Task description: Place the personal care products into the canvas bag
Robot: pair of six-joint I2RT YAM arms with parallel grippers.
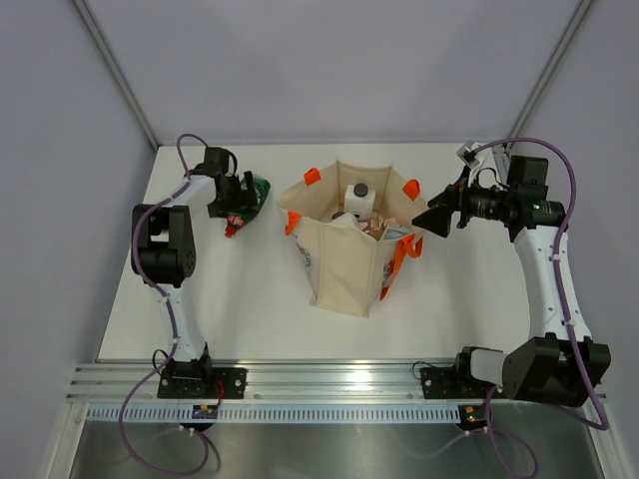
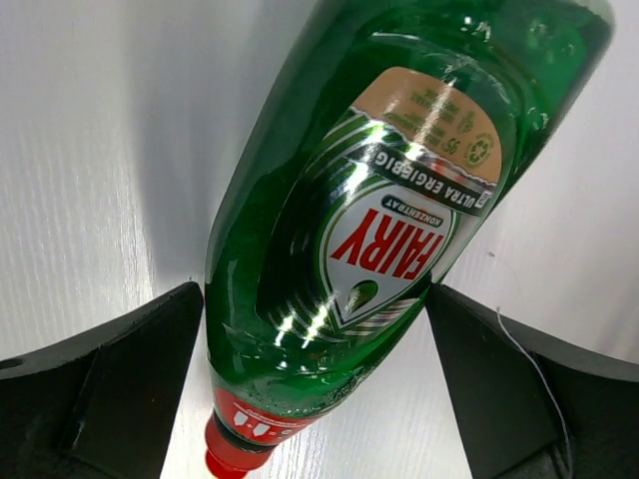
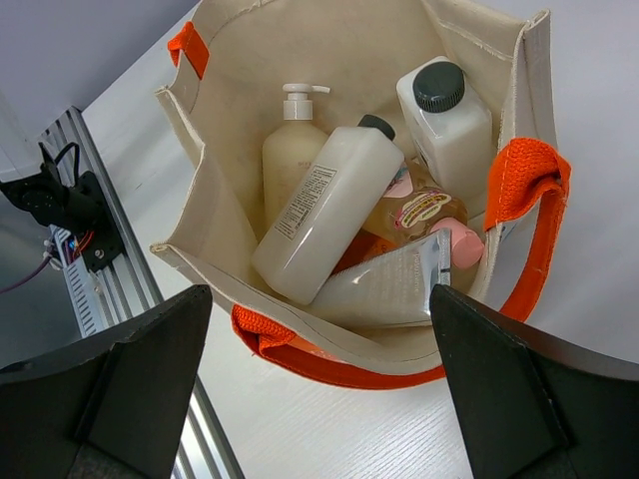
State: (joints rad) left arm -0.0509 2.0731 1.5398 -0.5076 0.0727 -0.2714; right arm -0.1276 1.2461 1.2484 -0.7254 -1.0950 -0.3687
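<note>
On white table (image 1: 250,299) near far-left corner: green bottle (image 2: 379,200) lying between spread left gripper (image 2: 315,399) fingers, red cap toward table front; right gripper (image 3: 319,399) open above canvas bag (image 1: 344,269)

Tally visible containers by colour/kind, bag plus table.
green bottle, outside the bag: 1
white dark-capped bottles: 2
cream pump bottle: 1
amber pink-capped bottle: 1
white tube: 1
Total: 6

green red-capped bottle (image 2: 399,200) label: "FAIRY", "ULTRA ERGIEBIG"
</note>
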